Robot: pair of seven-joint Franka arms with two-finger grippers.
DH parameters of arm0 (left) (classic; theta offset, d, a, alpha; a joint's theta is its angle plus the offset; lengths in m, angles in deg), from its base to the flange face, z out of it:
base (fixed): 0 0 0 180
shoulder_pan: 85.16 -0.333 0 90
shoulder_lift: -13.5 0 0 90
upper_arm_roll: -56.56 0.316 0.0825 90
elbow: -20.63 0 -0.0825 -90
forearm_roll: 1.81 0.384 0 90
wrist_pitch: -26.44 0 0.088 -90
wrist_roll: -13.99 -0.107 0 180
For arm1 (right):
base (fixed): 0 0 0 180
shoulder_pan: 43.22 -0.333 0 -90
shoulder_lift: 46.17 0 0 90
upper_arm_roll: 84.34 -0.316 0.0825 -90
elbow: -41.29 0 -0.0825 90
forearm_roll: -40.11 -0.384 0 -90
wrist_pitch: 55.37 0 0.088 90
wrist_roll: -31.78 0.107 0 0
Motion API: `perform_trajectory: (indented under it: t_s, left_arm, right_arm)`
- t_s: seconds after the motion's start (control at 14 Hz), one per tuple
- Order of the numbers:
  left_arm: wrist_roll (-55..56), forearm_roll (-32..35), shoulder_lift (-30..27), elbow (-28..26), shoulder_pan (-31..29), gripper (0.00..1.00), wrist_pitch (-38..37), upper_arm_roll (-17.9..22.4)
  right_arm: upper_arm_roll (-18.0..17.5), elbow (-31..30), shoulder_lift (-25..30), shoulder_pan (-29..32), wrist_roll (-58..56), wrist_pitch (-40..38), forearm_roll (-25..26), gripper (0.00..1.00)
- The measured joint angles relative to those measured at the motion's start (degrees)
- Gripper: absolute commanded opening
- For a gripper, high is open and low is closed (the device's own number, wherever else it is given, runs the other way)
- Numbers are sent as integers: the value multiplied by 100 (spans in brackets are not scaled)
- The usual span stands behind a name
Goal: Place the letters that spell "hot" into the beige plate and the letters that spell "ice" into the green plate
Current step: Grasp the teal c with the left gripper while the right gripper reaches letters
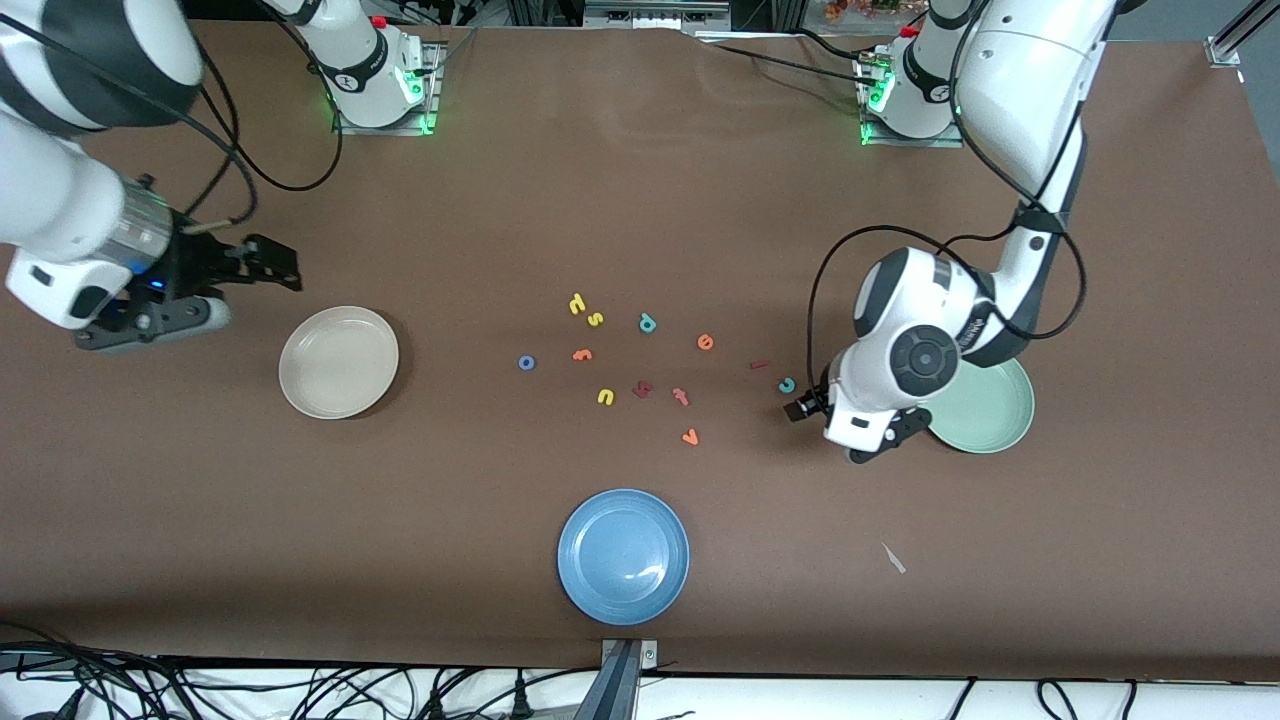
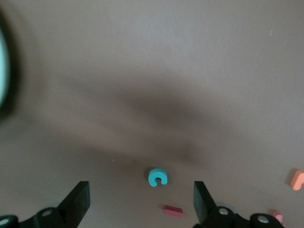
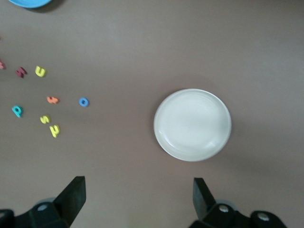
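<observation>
front view: both plates bare, nothing sorted yet. the beige plate (image 1: 338, 361) sits toward the right arm's end, the green plate (image 1: 985, 405) under the left arm, smooth shallow rounds. the foam letters lie scattered between them on the matte brown table (image 1: 640, 180).

left wrist view: left gripper (image 2: 141, 202) spread wide, empty, low over the teal c (image 2: 157, 176), the dark red i (image 2: 172, 210) just beside it.

right wrist view: right gripper (image 3: 137, 199) released, moving high above the table near the glossy beige plate.
</observation>
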Motion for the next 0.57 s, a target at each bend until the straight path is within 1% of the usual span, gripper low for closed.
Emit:
perform_trajectory:
  t_s: [0.14, 0.29, 0.36, 0.5, 0.57]
  left_arm:
    - [31, 0, 153, -80, 172, 94, 203, -2]
    - [83, 0, 300, -174, 277, 86, 538, -2]
    - [83, 0, 340, -212, 283, 85, 621, -1]
    - [79, 0, 367, -271, 276, 77, 668, 24]
    - [79, 0, 368, -299, 270, 75, 668, 25]
  right_arm:
    - [-411, -37, -241, -78, 687, 283, 7, 100]
    - [-736, -178, -472, -128, 1116, 714, 102, 100]
    - [-863, -315, -549, -130, 1279, 977, 200, 100]
    - [-1106, -710, -630, -130, 1606, 1597, 525, 100]
    - [-1229, -949, -650, -131, 1809, 1915, 718, 100]
